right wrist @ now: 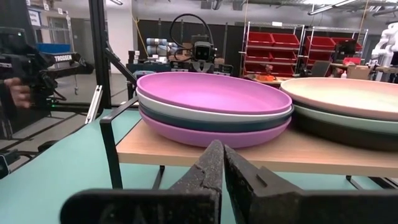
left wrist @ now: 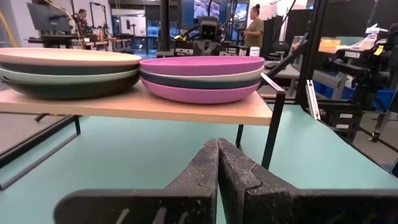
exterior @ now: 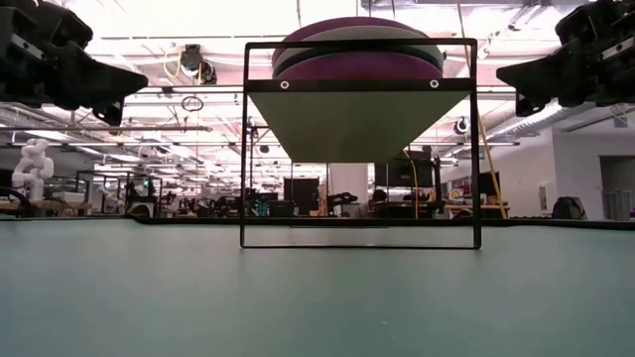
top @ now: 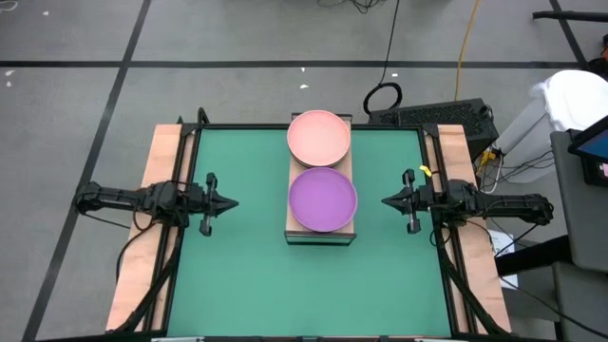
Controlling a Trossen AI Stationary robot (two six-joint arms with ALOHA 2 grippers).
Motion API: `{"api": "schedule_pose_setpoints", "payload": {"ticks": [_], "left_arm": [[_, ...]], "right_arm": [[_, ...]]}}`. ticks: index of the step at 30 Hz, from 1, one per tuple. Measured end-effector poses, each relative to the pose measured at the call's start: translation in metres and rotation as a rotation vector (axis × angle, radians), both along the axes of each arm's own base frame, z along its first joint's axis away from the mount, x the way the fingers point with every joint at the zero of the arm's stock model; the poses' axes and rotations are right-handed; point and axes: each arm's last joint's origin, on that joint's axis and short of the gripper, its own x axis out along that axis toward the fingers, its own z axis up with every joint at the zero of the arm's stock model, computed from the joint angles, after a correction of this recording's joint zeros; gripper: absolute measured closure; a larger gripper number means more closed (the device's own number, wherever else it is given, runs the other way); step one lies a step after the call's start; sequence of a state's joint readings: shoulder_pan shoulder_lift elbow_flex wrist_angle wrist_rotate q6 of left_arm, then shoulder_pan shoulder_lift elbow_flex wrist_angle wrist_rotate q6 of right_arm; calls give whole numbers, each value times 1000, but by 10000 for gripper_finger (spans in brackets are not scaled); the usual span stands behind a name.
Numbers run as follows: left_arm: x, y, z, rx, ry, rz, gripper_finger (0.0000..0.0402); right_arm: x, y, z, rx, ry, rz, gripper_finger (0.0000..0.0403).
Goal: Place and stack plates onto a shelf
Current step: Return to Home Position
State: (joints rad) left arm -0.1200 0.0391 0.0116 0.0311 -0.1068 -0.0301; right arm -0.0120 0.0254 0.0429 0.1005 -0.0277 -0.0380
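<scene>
Left claw [top: 232,201], right claw [top: 386,200], apart from shelf [top: 293,172]

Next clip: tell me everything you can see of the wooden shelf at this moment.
The light wooden rectangular shelf is a flat board with visible grain, held level on a thin black metal frame whose legs stand on the green mat, midway between the arms. It carries two stacks of four round plates, one topped by a pink plate, the other by a purple plate, together covering most of its top. The shut left gripper and right gripper hang off to either side, not touching it.
</scene>
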Motion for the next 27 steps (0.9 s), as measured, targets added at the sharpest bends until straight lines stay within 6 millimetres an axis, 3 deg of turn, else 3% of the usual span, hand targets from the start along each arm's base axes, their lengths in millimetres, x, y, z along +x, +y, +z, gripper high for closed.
{"api": "schedule_pose_setpoints", "payload": {"ticks": [27], "left_arm": [[0,0,2,-4,-21,1,398]], "right_arm": [[0,0,0,0,0,0,403]]}}
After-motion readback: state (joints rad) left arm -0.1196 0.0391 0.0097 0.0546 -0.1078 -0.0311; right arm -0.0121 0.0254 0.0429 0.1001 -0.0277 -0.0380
